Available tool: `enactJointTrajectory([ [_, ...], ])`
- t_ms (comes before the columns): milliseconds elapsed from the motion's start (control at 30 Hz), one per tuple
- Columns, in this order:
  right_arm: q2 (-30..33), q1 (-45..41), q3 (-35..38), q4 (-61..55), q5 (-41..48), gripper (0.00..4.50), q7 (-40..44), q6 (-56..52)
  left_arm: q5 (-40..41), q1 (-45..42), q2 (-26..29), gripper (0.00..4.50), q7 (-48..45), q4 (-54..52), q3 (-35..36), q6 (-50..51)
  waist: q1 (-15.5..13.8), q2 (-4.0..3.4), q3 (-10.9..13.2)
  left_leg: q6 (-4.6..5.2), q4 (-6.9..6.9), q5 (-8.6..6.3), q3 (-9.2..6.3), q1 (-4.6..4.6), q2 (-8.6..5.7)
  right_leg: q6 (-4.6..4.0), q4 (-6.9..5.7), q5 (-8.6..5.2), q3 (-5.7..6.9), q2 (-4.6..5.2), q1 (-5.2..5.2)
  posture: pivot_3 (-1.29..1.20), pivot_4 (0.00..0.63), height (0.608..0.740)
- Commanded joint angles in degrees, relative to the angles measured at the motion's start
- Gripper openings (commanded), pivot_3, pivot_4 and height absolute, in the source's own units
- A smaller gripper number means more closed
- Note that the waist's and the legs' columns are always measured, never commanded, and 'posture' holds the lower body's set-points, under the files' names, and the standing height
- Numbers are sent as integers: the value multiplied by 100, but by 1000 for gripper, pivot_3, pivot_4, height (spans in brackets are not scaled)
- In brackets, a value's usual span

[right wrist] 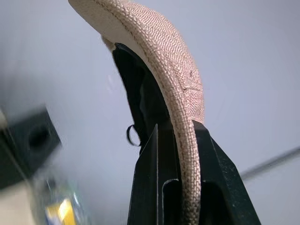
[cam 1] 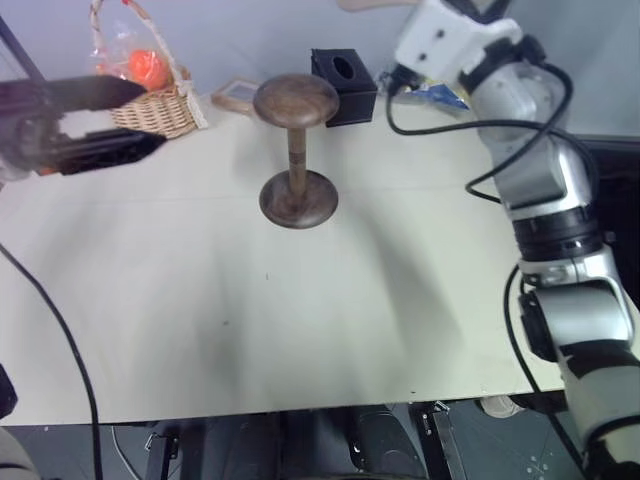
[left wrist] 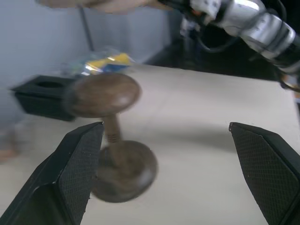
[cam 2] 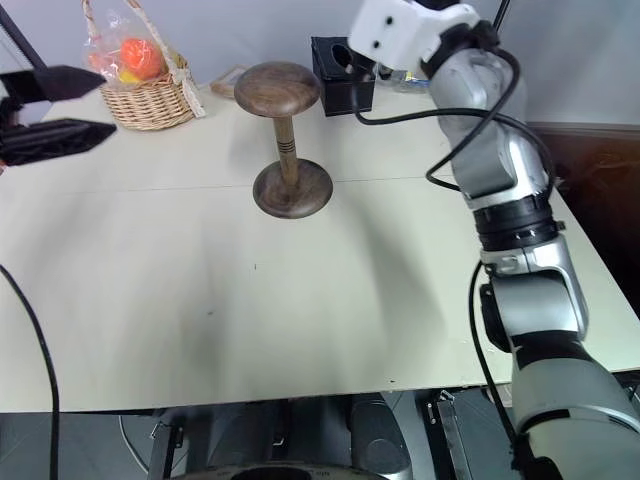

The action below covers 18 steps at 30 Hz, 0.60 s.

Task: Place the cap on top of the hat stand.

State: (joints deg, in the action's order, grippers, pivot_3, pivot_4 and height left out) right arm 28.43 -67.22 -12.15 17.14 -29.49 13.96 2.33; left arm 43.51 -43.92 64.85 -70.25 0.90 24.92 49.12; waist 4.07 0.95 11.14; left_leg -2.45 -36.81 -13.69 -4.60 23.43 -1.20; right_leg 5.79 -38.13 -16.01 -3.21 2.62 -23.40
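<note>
I have the beige woven fabric cap point(right wrist: 176, 89) clamped in my right gripper point(right wrist: 180, 145), raised; next I centre it over the dark turned-wood hat stand point(cam 1: 296, 150).

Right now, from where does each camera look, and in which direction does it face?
Left and right eye views: on the head, looking down at the hat stand on the table; both arms show.
Left wrist view: along the open left gripper toward the stand.
Right wrist view: along the right gripper, shut on the cap.
Shared: stand, black box.
</note>
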Motion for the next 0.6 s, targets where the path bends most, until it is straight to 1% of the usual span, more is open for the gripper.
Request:
enactJointTrajectory([
  [33,-319,-9,-265,-81,214,30,204,492,236,-2,257,4500,265,-68,570,172,-2,0,0,0,0,0,-1,0,0,0,0,0,0,0,-1,0,150,740],
  [133,-540,317,-498,-107,228,30,348,691,303,196,421,4500,315,-160,751,258,-19,3,0,-1,1,1,-5,1,-2,0,1,0,3,0,2,0,150,740],
  [233,-648,716,-620,-149,142,30,319,737,307,379,549,4500,305,-266,753,200,-56,6,-1,-4,-2,2,-8,1,-8,0,2,0,3,4,6,0,150,740],
  [333,-554,1089,-645,-539,-30,30,269,811,366,355,582,4500,371,-282,723,205,-57,7,-1,-10,-4,6,-9,2,-9,0,0,0,3,4,7,0,150,740],
  [467,-253,1929,-846,-1324,-465,30,179,1193,376,411,683,4500,338,-238,682,168,-16,8,-1,-11,2,6,-9,1,-6,0,-1,0,4,-1,2,0,150,740],
  [533,-233,2198,-886,-1443,-610,30,107,1288,360,397,700,4500,319,-185,629,131,-7,8,-1,-11,4,6,-6,1,-7,0,-2,0,4,-3,1,0,150,740],
  [600,-287,2274,-938,-1383,-762,30,-31,1383,342,313,716,4500,295,-100,528,81,6,7,-1,-12,3,7,-3,1,-8,-1,-4,0,2,-5,-1,0,150,740],
])
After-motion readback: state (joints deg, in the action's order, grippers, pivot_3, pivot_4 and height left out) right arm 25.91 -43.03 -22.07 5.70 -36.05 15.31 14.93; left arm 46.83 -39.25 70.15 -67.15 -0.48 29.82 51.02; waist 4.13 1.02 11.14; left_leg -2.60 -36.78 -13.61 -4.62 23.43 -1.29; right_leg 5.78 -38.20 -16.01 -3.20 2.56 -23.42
